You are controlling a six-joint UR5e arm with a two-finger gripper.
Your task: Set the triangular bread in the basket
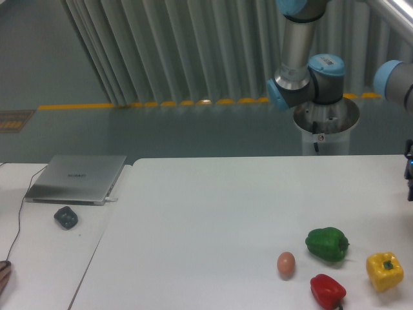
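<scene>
Neither the triangular bread nor the basket shows in this view. The arm's base (326,123) stands behind the table's far edge, with its upper links rising out of the top of the frame. A blue wrist joint (395,79) reaches in at the right. Only a dark sliver of my gripper (410,170) shows at the right edge, above the table's far right. Too little of it is visible to tell whether its fingers are open or shut, or whether they hold anything.
On the white table (213,219), front right, lie a green pepper (327,244), an egg (286,263), a red pepper (328,290) and a yellow bell pepper (384,270). A closed laptop (77,178) and a small dark object (66,217) sit on the left table.
</scene>
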